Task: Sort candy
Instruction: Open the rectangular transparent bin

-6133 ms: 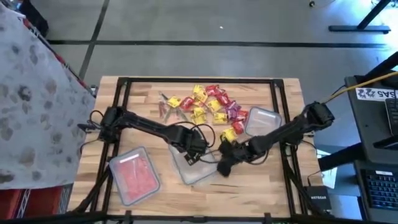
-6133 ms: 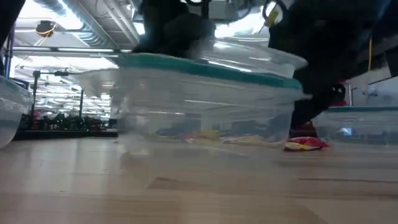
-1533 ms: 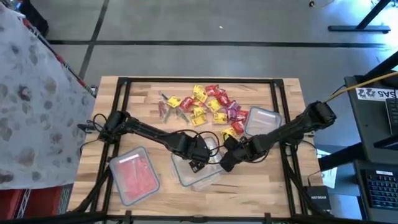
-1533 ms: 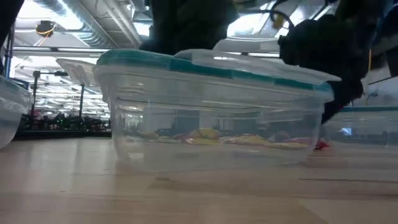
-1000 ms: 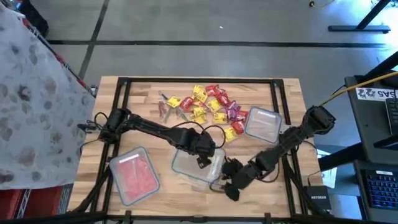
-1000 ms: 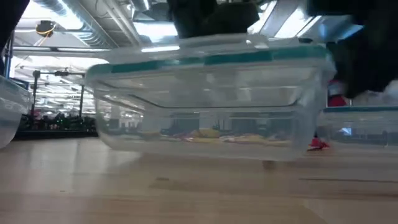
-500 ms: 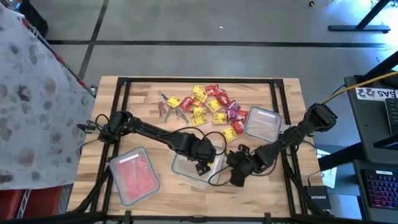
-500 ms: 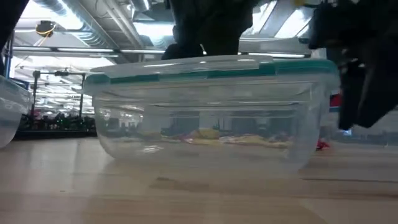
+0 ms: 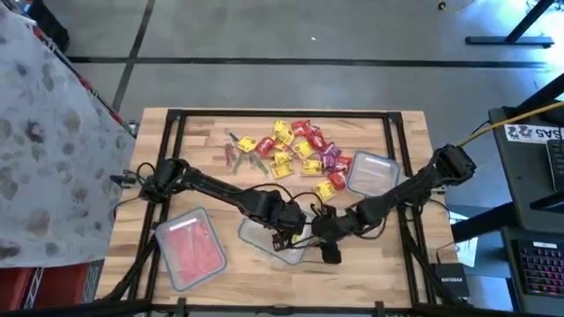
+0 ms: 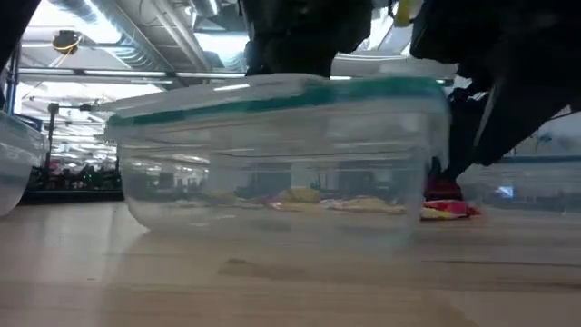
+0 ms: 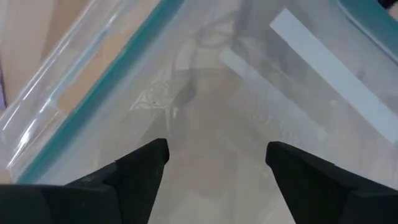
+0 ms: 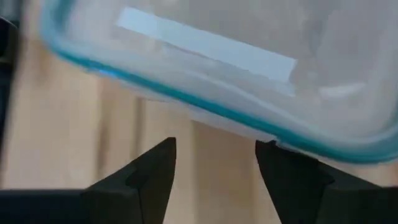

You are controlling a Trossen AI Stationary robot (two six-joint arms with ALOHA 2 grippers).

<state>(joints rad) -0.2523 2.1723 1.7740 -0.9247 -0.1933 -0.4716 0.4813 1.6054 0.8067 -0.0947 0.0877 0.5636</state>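
1. Candy (image 9: 295, 146): many small shiny wrapped pieces in yellow, red and purple, lying loose in one cluster on the table (image 9: 203, 132), beyond both pincers.
2. One yellow piece (image 9: 323, 189) lies at the cluster's near edge.

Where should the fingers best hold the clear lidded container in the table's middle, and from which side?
Probably the clear lidded container is best gripped at its teal-edged rim, coming from the right: the lip juts out past the smooth walls, and the right gripper already waits open beside it.
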